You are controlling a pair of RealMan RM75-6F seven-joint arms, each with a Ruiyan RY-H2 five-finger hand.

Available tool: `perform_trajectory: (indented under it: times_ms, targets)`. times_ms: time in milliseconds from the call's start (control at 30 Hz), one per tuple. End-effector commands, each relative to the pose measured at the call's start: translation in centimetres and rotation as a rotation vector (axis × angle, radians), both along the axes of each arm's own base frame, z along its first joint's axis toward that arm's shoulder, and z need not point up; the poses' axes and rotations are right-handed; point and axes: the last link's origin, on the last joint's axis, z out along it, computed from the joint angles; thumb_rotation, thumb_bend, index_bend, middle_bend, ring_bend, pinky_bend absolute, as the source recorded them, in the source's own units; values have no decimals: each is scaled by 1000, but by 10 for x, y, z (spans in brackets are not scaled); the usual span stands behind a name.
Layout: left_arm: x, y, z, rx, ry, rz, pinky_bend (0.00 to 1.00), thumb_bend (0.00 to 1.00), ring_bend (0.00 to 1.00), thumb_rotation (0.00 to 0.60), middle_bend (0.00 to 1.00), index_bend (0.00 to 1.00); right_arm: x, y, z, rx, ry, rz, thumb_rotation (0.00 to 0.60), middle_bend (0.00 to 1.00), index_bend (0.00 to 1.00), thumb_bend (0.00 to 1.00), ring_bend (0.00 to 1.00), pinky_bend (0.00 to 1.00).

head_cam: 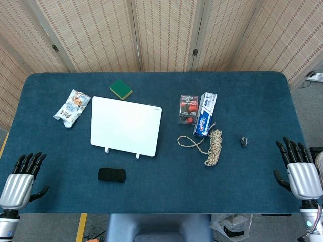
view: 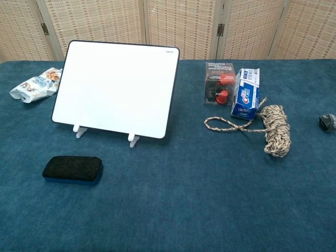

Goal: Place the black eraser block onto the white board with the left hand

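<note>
The black eraser block lies flat on the blue table, just in front of the white board. The white board leans back on two small white feet in the left half of the table. My left hand hovers at the table's near left corner, fingers stretched and apart, holding nothing, well left of the eraser. My right hand is at the near right edge, fingers spread and empty. Neither hand shows in the chest view.
A snack packet lies left of the board and a green sponge behind it. Right of the board are a black-and-red box, a toothpaste box, a coiled rope and a small dark clip.
</note>
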Motion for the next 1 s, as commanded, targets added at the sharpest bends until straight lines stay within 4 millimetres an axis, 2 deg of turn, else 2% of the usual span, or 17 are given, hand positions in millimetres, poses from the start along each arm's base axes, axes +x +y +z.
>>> perform_trajectory:
  times_ms: [33,267,467,633,767,833,867,1000]
  targets:
    - [0,0,-2,-7,-2,5,64,268,18,600,103,0,0,-1,-1,12,1,-3,600,0,0,367,0,31]
    - [2,1,-5,-23,3,-10,80,268,25,600,101,0,-2,2,3,-1,-4,-10,600,0,0,367,0,31]
    - [8,3,-10,-58,-5,-52,193,268,69,600,91,0,-4,8,8,-26,-6,-18,600,0,0,367,0,31]
    - [14,2,-13,-94,-3,-71,391,270,231,600,252,0,-4,8,11,-49,-20,-14,600,0,0,367,0,29]
    - [31,4,-13,-135,28,-95,417,270,237,600,302,0,-2,3,6,-23,-13,-11,600,0,0,367,0,13]
    - [43,9,-16,-139,17,-131,461,270,283,600,385,9,-2,0,4,-5,-13,-9,600,0,0,367,0,12]
    - [48,12,-19,-133,4,-153,515,270,343,600,463,24,-2,-1,4,-2,-13,-8,600,0,0,367,0,12]
    - [57,24,-36,-103,-14,-224,825,270,680,600,826,80,-1,0,7,-13,-27,5,600,0,0,367,0,12]
